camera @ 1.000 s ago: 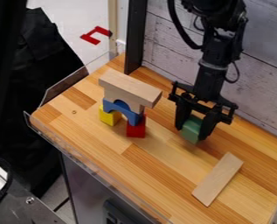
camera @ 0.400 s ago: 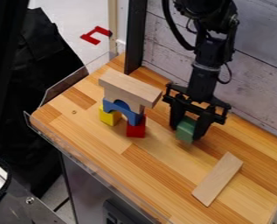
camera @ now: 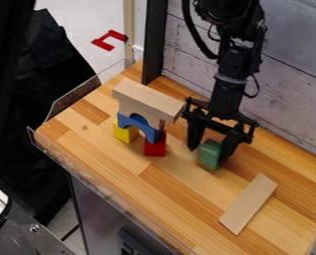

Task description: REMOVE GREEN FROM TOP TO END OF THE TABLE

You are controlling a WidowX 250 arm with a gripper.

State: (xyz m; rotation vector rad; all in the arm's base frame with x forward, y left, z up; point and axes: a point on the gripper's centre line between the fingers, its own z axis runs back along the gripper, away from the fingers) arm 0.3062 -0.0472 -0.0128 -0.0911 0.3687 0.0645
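One flat wooden plank (camera: 248, 203) lies slantwise across the nearer right part of the wooden table (camera: 93, 147), between its long front edge, where a clear plastic guard (camera: 107, 183) runs, and its back edge. Beyond the plank, toward the back edge, the green block (camera: 211, 154) sits low between the two fingers of the black gripper (camera: 209, 155). The fingers stand apart, wider than the block: a gap shows on the side toward the tower, while the other finger is right beside or against it; which of the two, I cannot tell. Nor can I tell if the block's underside meets the table.

Toward the table's left end, well apart from the plank, rises a tower. A yellow block (camera: 125, 132) and a red block (camera: 155, 145) carry a blue arch (camera: 139, 127); pale wood rests above it, with a long wooden block (camera: 147, 101) across the top.

The black robot arm (camera: 231, 79) comes from above the back edge and hangs down, nearly upright, its lower end leaning slightly toward the tower. Behind it is a whitish plank wall (camera: 290, 94), with a dark post (camera: 155, 42) farther left. On the floor beyond the left end lies a red angular piece (camera: 104, 40).
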